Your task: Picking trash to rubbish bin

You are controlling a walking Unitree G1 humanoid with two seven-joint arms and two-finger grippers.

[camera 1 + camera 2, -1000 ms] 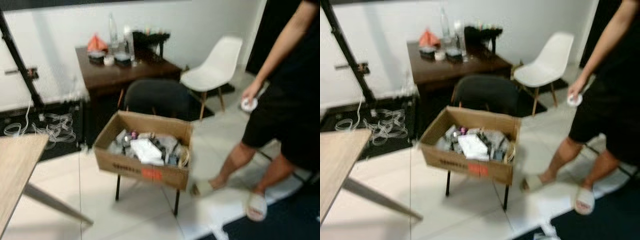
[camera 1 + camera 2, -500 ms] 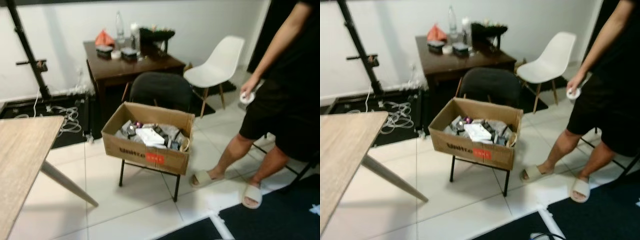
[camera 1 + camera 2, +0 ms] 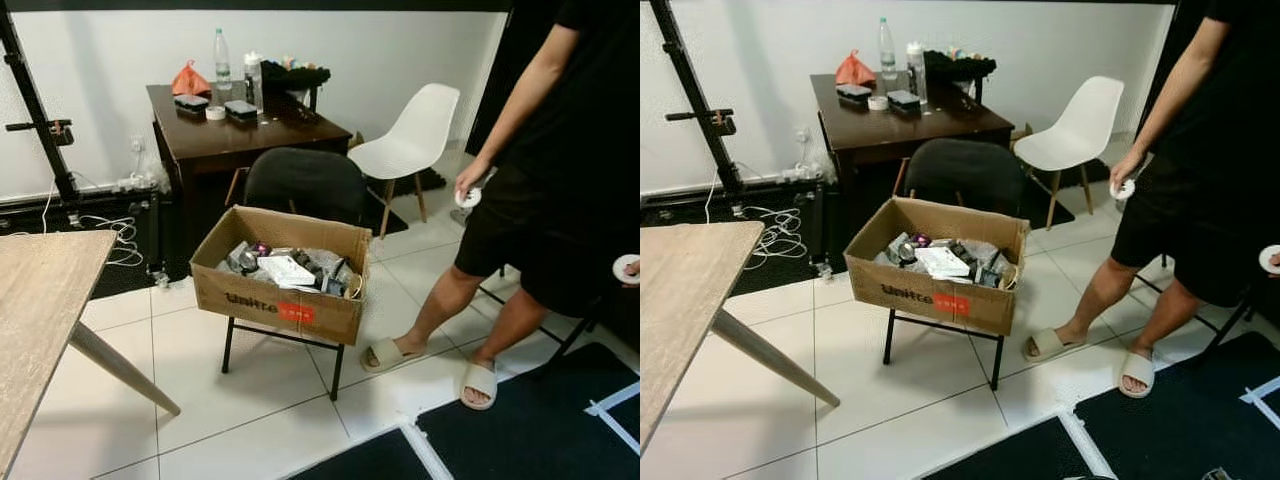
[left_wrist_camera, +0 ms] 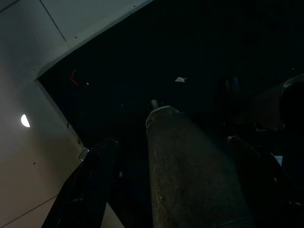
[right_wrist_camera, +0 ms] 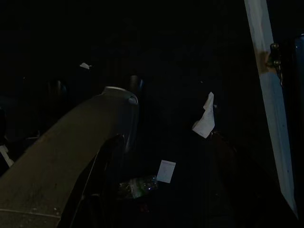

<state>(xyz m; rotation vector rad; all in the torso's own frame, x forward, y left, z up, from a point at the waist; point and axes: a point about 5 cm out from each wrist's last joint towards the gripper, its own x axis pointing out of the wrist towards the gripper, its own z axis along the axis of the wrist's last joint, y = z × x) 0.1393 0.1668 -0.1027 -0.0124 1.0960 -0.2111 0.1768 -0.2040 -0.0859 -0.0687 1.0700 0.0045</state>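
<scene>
Left eye view shows one brown cardboard box [image 3: 283, 300] full of trash [image 3: 288, 268]. The box sits on the seat of one black chair [image 3: 292, 185] that stands on the white tile floor [image 3: 250, 400]. Red and black print marks the front wall of the box. Bits of paper, plastic and dark scraps are piled inside, too mixed up to count.

Behind the chair stands one dark brown desk [image 3: 240, 132]. At its far edge are two bottles [image 3: 221, 58], one orange bag [image 3: 190, 80], one black basket [image 3: 293, 75] and a few small flat things. One white chair [image 3: 407, 150] stands beside the desk, near the wall. One light wooden worktop [image 3: 38, 330] fills the near left corner of the view. One black stand [image 3: 35, 110] rises by the wall, with white cables [image 3: 108, 235] on the floor at its foot.

One person in black shorts [image 3: 550, 200] stands near the box, wearing two pale slippers [image 3: 385, 353]. One hand [image 3: 468, 180] holds a small white round thing.

Left wrist view is very dark. It shows the left gripper [image 4: 171, 156] over a dark mat [image 4: 199, 57] and pale tiles. I cannot tell how its jaws stand.

Right wrist view is dark too. The right gripper [image 5: 109, 137] hangs over a dark floor with three pale paper scraps [image 5: 205, 118] and one crushed plastic bottle [image 5: 137, 186]. I cannot tell about its jaws either.
</scene>
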